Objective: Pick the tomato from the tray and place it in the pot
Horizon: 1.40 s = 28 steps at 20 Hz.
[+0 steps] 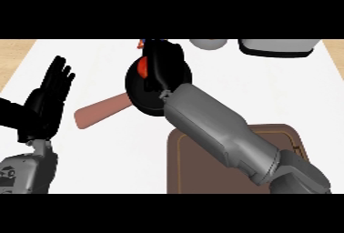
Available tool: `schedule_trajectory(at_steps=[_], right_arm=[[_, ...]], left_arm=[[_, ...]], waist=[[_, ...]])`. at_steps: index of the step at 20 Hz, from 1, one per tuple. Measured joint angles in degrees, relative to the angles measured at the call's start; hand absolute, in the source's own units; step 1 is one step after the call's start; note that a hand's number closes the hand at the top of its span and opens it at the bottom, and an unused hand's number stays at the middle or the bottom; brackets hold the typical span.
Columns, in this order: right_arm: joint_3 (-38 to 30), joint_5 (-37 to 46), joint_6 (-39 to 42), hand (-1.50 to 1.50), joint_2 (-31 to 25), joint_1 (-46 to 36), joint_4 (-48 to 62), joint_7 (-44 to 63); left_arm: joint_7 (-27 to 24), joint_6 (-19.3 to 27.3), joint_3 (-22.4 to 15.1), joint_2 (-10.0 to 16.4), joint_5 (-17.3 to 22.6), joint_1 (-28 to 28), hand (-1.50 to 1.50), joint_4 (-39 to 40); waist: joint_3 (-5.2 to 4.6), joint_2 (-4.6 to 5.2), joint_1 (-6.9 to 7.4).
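Matt black pot (136, 95) (pinkish handle (101, 110) looks wooden); brown tray (187, 174) smooth, wood-like.

The setting is a kitchen. A white counter (101, 150) carries cookware: a black pot (134, 95) with a wooden handle (101, 111) near the centre and a brown tray (191, 168) at the near edge. A grey bowl (207, 44) and a white container (277, 47) stand at the far edge. A red tomato (142, 68) shows over the pot.
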Motion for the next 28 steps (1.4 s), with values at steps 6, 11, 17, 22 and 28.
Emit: schedule_trajectory(at_steps=[6, 11, 17, 22, 28], right_arm=[[-4.61, -11.43, 0.00, -1.50, 0.04, 2.91, 3.26, -9.86], [-9.23, -21.39, 0.04, -1.50, 0.06, 4.43, 1.83, -20.49], [-16.20, -32.19, -3.79, -1.50, 0.06, 7.78, -0.84, -34.50], [-23.81, -38.97, -0.70, -1.50, -0.43, 9.15, 0.02, -44.63], [-30.22, -42.60, 7.21, -1.50, -3.21, 11.27, 1.50, -51.29]], left_arm=[[0.43, 0.38, -0.60, -0.61, -0.43, -1.17, 0.00, 0.05], [0.58, 0.35, -1.13, -1.06, -0.54, -1.92, 0.00, 0.12], [0.58, 0.46, -0.71, -0.95, -0.61, -1.77, 0.00, 0.30], [1.17, 0.56, 0.66, -0.05, -0.37, -0.26, 0.00, -1.00], [-0.05, 0.72, 1.41, -0.36, -0.73, 1.10, 0.00, -0.14]], waist=[[0.05, 0.41, 0.97], [0.11, 0.66, 1.63], [0.14, 0.48, 1.11], [0.12, -0.10, -0.60], [0.08, -0.59, -2.21]])
